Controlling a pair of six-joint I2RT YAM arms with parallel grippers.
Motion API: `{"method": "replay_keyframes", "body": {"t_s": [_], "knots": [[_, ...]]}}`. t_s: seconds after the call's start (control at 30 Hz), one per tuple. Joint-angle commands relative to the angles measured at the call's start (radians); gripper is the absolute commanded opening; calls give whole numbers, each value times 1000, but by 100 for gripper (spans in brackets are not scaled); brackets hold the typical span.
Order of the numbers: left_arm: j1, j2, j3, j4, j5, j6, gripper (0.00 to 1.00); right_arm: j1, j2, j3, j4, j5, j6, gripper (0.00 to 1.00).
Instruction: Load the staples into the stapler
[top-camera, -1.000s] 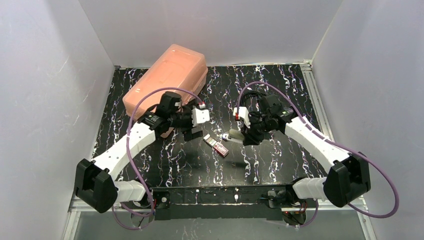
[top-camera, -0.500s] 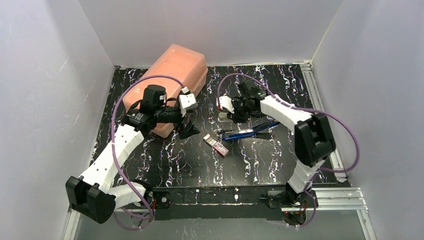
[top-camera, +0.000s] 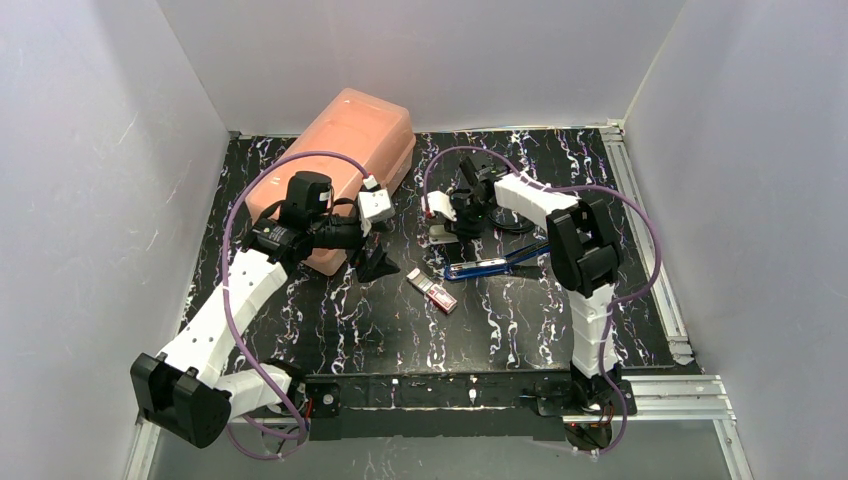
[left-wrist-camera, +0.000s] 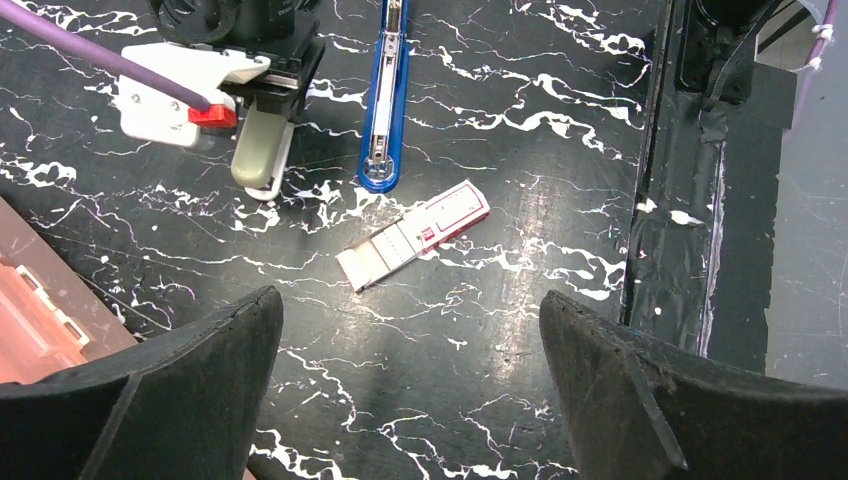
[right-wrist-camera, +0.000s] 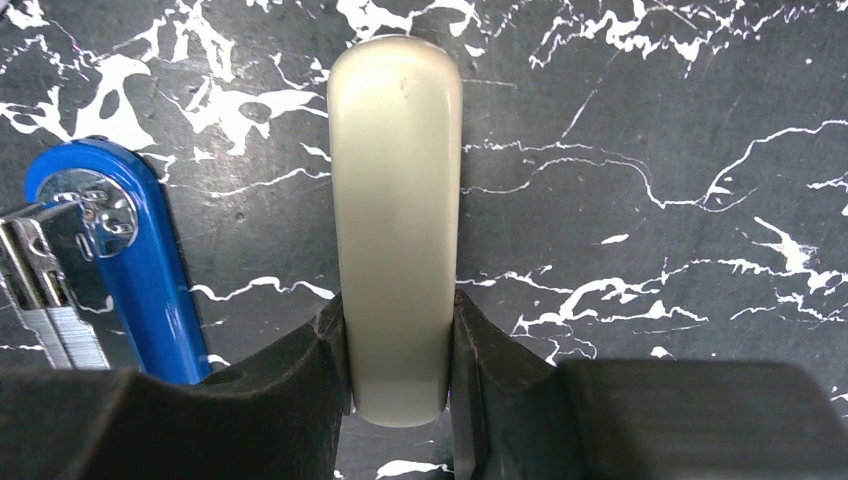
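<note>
right gripper (right-wrist-camera: 398, 330): I have it pinching the cream rounded plastic bar (right-wrist-camera: 395, 180) beside the blue metal stapler (left-wrist-camera: 385, 100), probably a separate thing.
left gripper (left-wrist-camera: 410, 300): jaws spread wide, poised to grab.
small pink-red cardboard staples box (left-wrist-camera: 415, 235): just off the stapler's tip, untouched.

Ahead of the left gripper (left-wrist-camera: 408, 300) lay the flat pink-red cardboard staples box (left-wrist-camera: 413, 235), the blue metal stapler (left-wrist-camera: 385, 100) beyond.

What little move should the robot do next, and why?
Probably lower the open left pincer onto the staple box lying below it, then close on it. The right pincer holds a cream bar separate from the blue stapler, and the staples seem to be what is missing.
</note>
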Motion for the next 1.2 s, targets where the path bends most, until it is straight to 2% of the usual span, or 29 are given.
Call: {"method": "replay_keyframes", "body": {"t_s": [0.0, 0.2, 0.4, 0.77, 0.97, 1.17], "knots": [[4, -17, 10, -21, 22, 6, 98, -18, 25, 85, -81, -51, -58, 30], [3, -15, 24, -12, 13, -5, 98, -23, 30, 90, -103, -34, -62, 62], [4, -6, 23, -2, 10, 7, 98, -26, 4, 77, -81, -18, -9, 80], [-11, 136, 44, 50, 26, -26, 99, -128, -298, -78, 88, -78, 318, 80], [-73, 248, 77, 94, -7, -22, 99, -294, -468, -201, 61, -122, 465, 82], [-176, 375, 81, 191, -89, -22, 91, -495, -611, -344, 37, -152, 469, 83]]}}
